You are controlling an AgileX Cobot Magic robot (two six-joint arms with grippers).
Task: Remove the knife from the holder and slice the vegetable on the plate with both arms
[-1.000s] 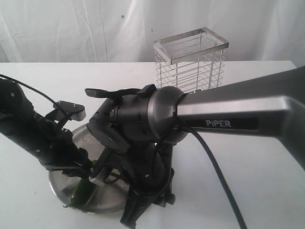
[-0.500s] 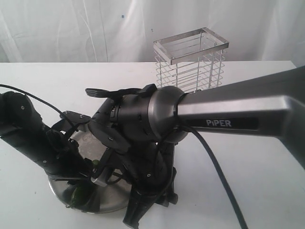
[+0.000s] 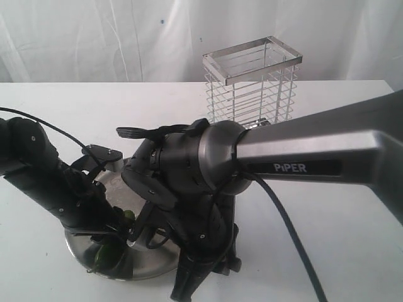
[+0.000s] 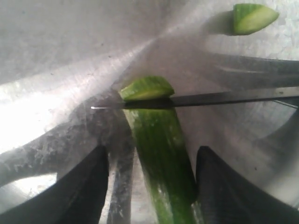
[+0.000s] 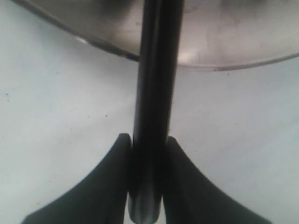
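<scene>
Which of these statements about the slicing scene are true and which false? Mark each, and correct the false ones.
1. The knife blade lies across the vegetable. True.
2. The right gripper is open and empty. False: it is shut on the knife's handle.
3. A cut piece lies apart on the plate. True.
4. The knife stands in the holder. False: no knife shows in the holder; the blade is over the plate.

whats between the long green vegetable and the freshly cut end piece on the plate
The knife blade lies across there, separating the vegetable from the cut piece; the left wrist view shows it.
</scene>
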